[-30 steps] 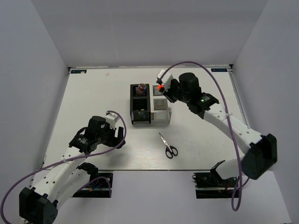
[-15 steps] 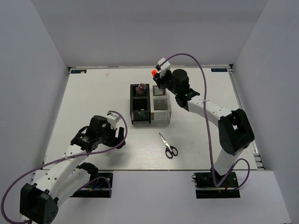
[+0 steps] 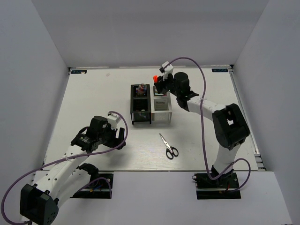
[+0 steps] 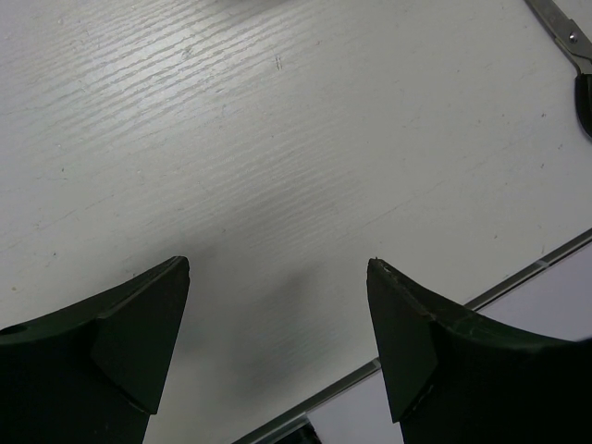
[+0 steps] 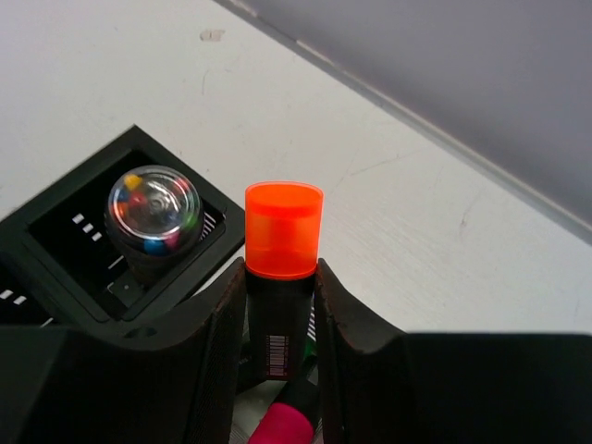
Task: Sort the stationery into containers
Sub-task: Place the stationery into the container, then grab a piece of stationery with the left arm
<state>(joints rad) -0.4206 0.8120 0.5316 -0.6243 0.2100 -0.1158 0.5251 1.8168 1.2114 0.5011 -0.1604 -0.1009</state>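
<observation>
right end effector [image 5: 282, 277] clamped on orange-capped marker [image 5: 283, 231], upright, over far end of white-grey organiser [image 3: 161, 121] | left end effector [image 4: 277, 305] jaws apart, empty, over worktop [image 3: 93, 103] front-left | scissors [image 3: 168, 146] flat near front edge, centre | clear tube [image 5: 154, 208] in black organiser [image 3: 140, 121], far compartment

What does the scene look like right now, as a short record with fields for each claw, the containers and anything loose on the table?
Right claw: shut on orange-capped marker, held upright above white organiser
Left claw: open, empty, over table
Black organiser: clear tube in far compartment
Loose on table: scissors
</observation>
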